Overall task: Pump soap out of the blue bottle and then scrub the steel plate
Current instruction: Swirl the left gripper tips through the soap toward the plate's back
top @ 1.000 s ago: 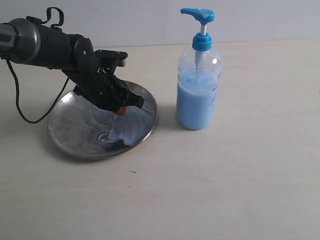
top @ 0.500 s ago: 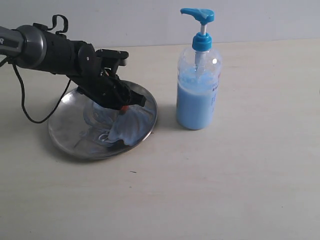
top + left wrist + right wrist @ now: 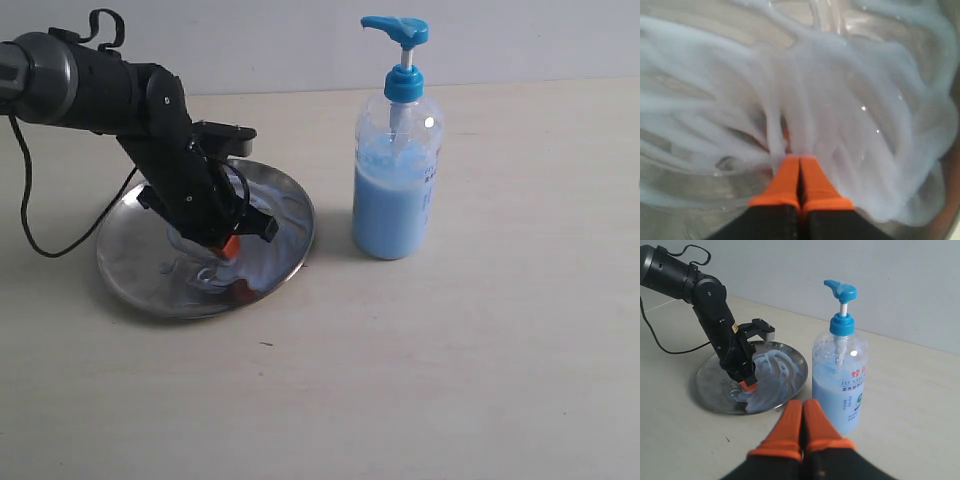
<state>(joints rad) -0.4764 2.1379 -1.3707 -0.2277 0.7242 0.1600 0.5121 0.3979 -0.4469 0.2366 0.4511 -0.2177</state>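
Steel plate [image 3: 125, 268] sits on the counter [image 3: 450, 380] left of the blue bottle [image 3: 395, 195]; our left hand [image 3: 229, 246] has swept from its right side to its middle, so we judge scrubbing underway; left wrist: hand pressed together in soap [image 3: 860, 125]; right wrist: right hand [image 3: 802, 407] pressed together, empty
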